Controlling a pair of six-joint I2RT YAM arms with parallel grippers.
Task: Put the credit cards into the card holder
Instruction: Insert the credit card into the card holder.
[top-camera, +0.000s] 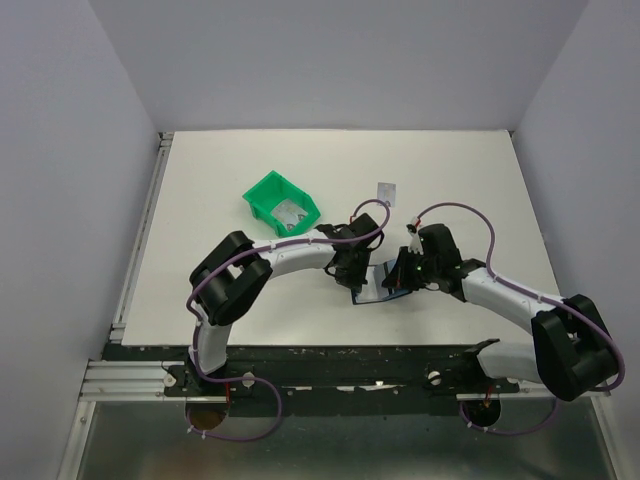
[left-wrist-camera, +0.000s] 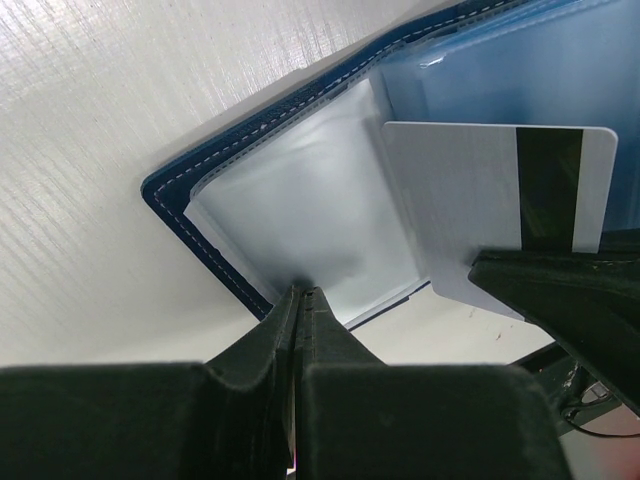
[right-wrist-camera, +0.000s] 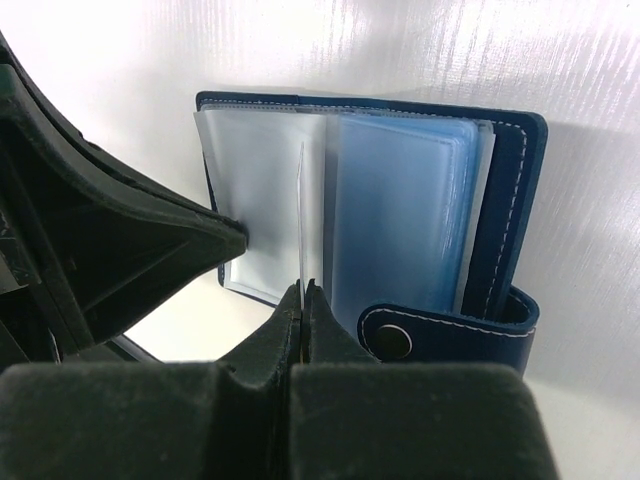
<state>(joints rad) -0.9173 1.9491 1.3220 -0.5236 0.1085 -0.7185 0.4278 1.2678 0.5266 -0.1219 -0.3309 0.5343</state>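
My left gripper (left-wrist-camera: 305, 295) pinches sleeve (left-wrist-camera: 300, 190) of card holder (right-wrist-camera: 505, 200), right gripper (right-wrist-camera: 303, 292) clamped on striped card (left-wrist-camera: 470, 190). Tip: square card to pocket mouth, slide slow.

One card holder (right-wrist-camera: 505, 220), one green bin (top-camera: 262, 190), one striped card (left-wrist-camera: 480, 200) and one loose card (top-camera: 387, 190).

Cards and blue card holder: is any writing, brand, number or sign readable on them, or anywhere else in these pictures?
No text can be read anywhere.
On the striped card: nothing, a blank pale face with a black stripe.
On the card holder: no brand, only white stitching and a plain snap stud.
On the loose card on the table: faint marks, too small to read.
On the green bin: no label seen.
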